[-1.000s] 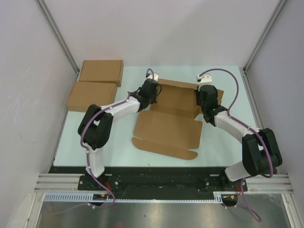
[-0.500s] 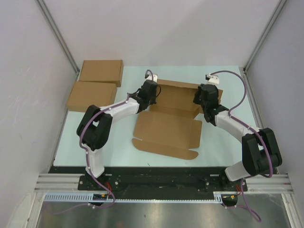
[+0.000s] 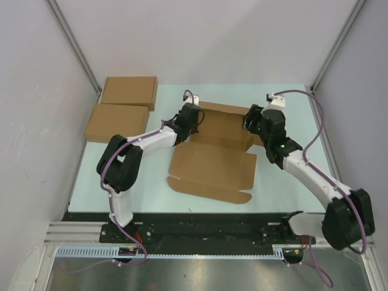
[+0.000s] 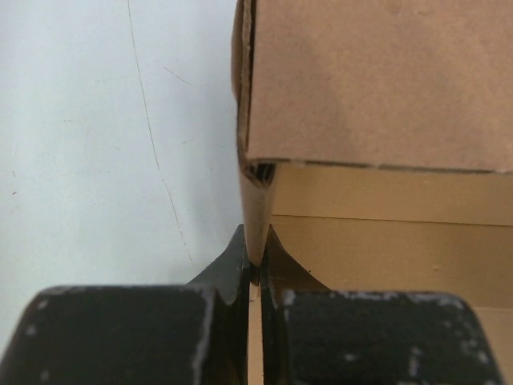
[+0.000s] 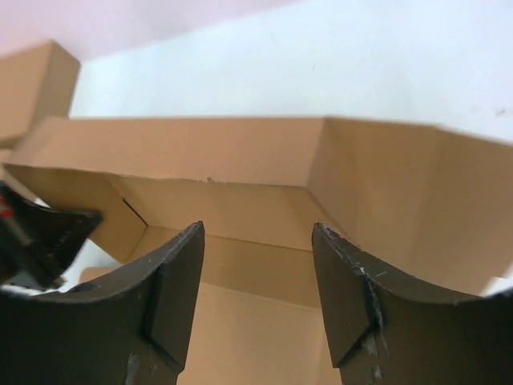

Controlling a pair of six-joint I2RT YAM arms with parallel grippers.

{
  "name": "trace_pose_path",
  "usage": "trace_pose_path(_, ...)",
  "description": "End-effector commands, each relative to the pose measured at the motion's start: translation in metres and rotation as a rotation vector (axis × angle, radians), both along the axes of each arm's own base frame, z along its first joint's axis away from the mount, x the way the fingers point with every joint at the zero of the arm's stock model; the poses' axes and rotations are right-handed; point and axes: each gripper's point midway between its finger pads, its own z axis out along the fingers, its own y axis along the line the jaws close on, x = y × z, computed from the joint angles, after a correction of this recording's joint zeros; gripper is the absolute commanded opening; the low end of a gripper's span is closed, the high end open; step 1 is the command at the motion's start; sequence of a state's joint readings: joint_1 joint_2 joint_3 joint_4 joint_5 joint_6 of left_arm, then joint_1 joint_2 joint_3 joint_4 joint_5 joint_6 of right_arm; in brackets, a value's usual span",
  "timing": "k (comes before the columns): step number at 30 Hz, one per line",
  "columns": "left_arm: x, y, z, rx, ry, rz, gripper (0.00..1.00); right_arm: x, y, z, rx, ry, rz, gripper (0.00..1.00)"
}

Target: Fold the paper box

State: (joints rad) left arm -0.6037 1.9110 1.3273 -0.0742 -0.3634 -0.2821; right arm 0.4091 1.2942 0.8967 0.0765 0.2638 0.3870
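- At the middle of the table [image 3: 151, 188], your paper box [image 3: 212, 163] lies half made: the far and side walls are raised, and the lid panel with its flap lies flat towards the arms.
- Your left gripper [image 4: 253, 255] has its fingers clamped on the box's left side wall, with the thin cardboard pinched between the tips.
- Your right gripper [image 5: 256, 241] hangs over the box's right end, fingers apart and nothing between them.
- Two made-up brown boxes [image 3: 128, 92] sit at the far left, well apart from it.
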Motion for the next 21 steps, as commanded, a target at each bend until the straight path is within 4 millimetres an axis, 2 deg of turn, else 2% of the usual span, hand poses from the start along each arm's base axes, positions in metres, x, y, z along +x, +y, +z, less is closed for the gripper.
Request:
trace_pose_path(1,-0.010,0.012,-0.003,-0.012,0.032,0.041,0.00,-0.030,-0.028,0.035,-0.076,-0.038,-0.060,0.63)
trace_pose_path(2,-0.011,0.012,-0.004,-0.021,0.038,0.041,0.00,-0.039,-0.038,0.039,-0.093,-0.053,-0.086,0.63)
trace_pose_path(5,-0.014,0.010,-0.006,-0.056,0.053,0.051,0.00,-0.054,-0.049,0.037,-0.077,-0.057,-0.116,0.63)
trace_pose_path(6,-0.015,0.010,-0.008,-0.063,0.062,0.052,0.00,-0.059,-0.051,0.021,-0.084,-0.018,-0.119,0.63)
trace_pose_path(8,-0.016,0.009,-0.006,-0.096,0.067,0.063,0.00,-0.067,-0.047,0.002,-0.067,0.020,-0.104,0.62)
trace_pose_path(9,-0.019,0.008,-0.008,-0.108,0.077,0.062,0.00,-0.073,-0.046,-0.019,-0.045,0.056,-0.110,0.60)
trace_pose_path(11,-0.020,0.006,-0.006,-0.147,0.081,0.071,0.00,-0.075,-0.041,-0.034,-0.001,0.067,-0.104,0.58)
trace_pose_path(12,-0.022,0.004,-0.008,-0.156,0.090,0.068,0.00,-0.080,-0.040,-0.059,0.006,0.116,-0.108,0.56)
trace_pose_path(14,-0.023,0.004,-0.008,-0.165,0.097,0.073,0.00,-0.074,-0.035,-0.067,0.039,0.106,-0.104,0.54)
trace_pose_path(15,-0.024,0.005,-0.008,-0.163,0.098,0.074,0.00,-0.072,-0.033,-0.081,0.034,0.137,-0.103,0.53)
trace_pose_path(16,-0.025,0.005,-0.008,-0.162,0.098,0.072,0.00,-0.069,-0.030,-0.086,0.038,0.143,-0.099,0.52)
trace_pose_path(18,-0.025,0.008,-0.008,-0.157,0.094,0.076,0.00,-0.058,-0.029,-0.088,0.055,0.127,-0.110,0.49)
trace_pose_path(19,-0.026,0.008,-0.007,-0.156,0.089,0.073,0.00,-0.054,-0.030,-0.097,0.052,0.144,-0.116,0.48)
trace_pose_path(21,-0.025,0.008,-0.007,-0.152,0.082,0.070,0.00,-0.043,-0.029,-0.096,0.078,0.113,-0.119,0.49)
